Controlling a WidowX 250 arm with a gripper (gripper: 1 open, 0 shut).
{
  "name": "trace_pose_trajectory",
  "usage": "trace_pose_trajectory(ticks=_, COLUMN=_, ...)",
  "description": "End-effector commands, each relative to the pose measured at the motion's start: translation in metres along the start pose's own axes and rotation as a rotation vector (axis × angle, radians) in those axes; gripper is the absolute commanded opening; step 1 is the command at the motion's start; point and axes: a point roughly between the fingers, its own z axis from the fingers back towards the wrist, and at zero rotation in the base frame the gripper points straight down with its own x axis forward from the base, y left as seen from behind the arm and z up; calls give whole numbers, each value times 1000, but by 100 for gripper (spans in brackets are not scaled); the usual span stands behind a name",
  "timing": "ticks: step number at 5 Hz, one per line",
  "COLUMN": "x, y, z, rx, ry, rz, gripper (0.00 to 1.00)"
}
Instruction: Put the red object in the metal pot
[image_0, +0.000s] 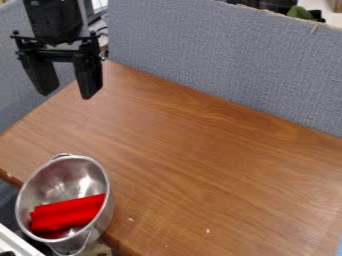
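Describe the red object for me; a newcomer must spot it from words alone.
Start at the wooden table and go to its near left corner, where a metal pot stands. The red object lies inside it, across the bottom. It is the only red thing there, a bar with squared-off ends.

The red object (67, 214) lies inside the metal pot (63, 205) at the table's (214, 160) front-left corner; the gripper (64, 82) hangs above, behind it.

view: single fixed camera, raised, looking obliquely down | covers: wooden bench (201, 150) from its near-left corner; grey partition (227, 55) behind | range: moderate; end effector (64, 82) enters top left; metal pot (64, 196) at bottom-left edge
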Motion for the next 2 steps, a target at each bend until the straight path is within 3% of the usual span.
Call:
trace_pose_trajectory(ticks=1, x=13, y=-6, z=3, rx=-3, ry=-23, rz=30, gripper=100)
trace_pose_trajectory(ticks=2, x=-22, y=-15, z=-5, rx=8, ry=-28, rz=-85, gripper=100)
